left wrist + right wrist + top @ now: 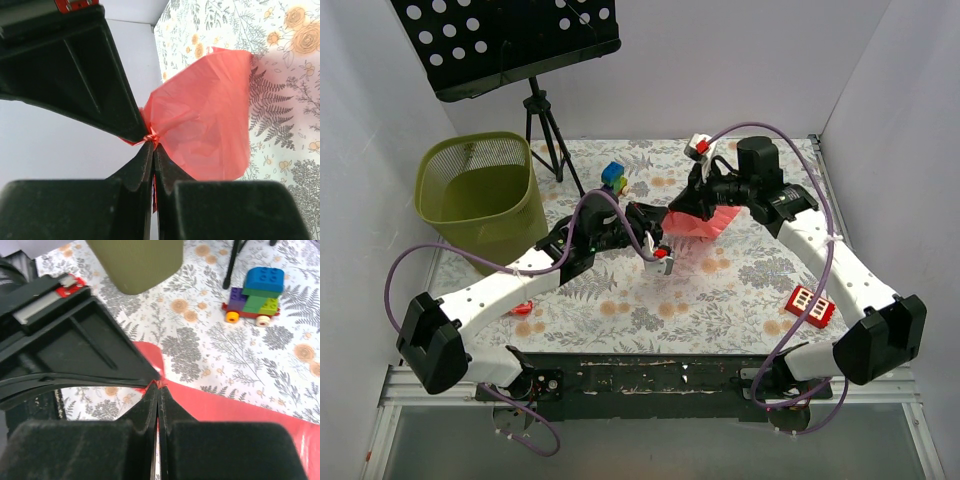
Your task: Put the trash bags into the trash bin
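Trash bag (708,222): one piece of thin, crinkly, translucent red-pink plastic film at the middle of the table (720,290), which is covered in a grey-and-orange floral cloth. One bunched corner is pinched between both grippers, and the film fans out to the right from that point. Its shadow falls on the cloth beside it. Whether its lower edge touches the table cannot be told. It is well apart from the bin.

Trash bin (505,225): olive-green plastic wastebasket with mesh walls and a rounded-square rim, upright at the table's far-left corner.

Music stand (505,40): black perforated desk on a black tripod, at the far edge just right of the bin.

Small red object (523,308): near the table's near-left corner, partly hidden under the left arm. Its kind cannot be told.

Left gripper (151,142): black, two fingers, jaws fully closed with the tips nipping the bag's gathered corner.

Toy vehicle (613,178): blue, green and purple plastic bricks on wheels, near the middle of the far edge.

Right gripper (158,390): black, two fingers, jaws pressed together on the same corner and meeting the left gripper tip to tip.

Red block (810,306): small, hard, with white grid squares, towards the near-right corner, just beside the right arm.
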Action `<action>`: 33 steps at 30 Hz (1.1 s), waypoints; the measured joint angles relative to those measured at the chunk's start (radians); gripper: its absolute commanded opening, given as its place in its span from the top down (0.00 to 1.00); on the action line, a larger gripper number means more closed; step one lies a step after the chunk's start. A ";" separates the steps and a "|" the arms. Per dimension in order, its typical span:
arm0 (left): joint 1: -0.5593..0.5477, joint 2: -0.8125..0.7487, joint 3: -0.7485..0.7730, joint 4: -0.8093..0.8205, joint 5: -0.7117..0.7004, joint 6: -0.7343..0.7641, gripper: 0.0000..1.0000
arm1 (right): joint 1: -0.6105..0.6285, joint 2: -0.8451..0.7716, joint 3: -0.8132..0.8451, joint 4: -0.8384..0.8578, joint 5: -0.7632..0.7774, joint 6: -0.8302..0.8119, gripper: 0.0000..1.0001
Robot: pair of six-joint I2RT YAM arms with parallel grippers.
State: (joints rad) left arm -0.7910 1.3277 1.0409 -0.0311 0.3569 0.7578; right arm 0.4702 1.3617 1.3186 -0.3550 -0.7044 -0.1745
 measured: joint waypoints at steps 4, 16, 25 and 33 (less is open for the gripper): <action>-0.005 0.000 0.000 -0.012 0.010 -0.006 1.00 | -0.011 0.014 -0.009 0.012 0.020 -0.016 0.99; -0.005 0.039 0.002 0.042 -0.021 -0.034 1.00 | 0.060 -0.023 -0.086 0.011 0.011 -0.004 0.99; -0.005 -0.003 0.002 0.048 0.007 -0.049 1.00 | 0.007 0.002 -0.072 0.023 0.100 -0.043 0.99; -0.005 0.035 0.002 0.071 -0.025 -0.050 1.00 | 0.040 0.004 -0.060 0.017 0.036 -0.013 0.99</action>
State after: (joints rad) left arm -0.7959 1.3628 1.0424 0.0402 0.3321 0.7082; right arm 0.5102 1.3659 1.2591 -0.3378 -0.6682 -0.1875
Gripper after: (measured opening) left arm 0.007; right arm 0.021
